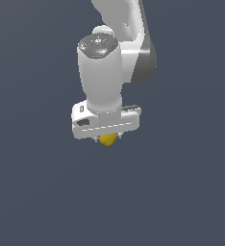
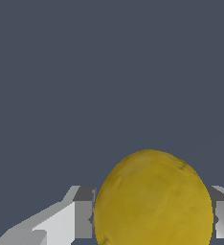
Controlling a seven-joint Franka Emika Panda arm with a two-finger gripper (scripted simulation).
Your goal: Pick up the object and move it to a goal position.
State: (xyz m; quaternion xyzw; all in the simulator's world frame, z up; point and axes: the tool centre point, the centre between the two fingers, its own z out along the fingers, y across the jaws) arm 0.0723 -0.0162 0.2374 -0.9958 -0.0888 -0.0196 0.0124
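Under the white arm (image 1: 102, 72) | jaws closed against yellow ball (image 2: 153, 201), one finger (image 2: 80, 213) each side | plain grey backdrop

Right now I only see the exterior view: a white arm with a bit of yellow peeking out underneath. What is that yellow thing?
Observer: A mustard-yellow ball; the wrist view shows its rounded, faintly mottled surface.
Operator: Is anything actually touching it?
Observer: Yes. In the wrist view a grey finger of the end effector sits against each side of it.
Operator: Anything else around the ball?
Observer: The wrist view shows only plain dark grey beyond it, with no other thing in sight.
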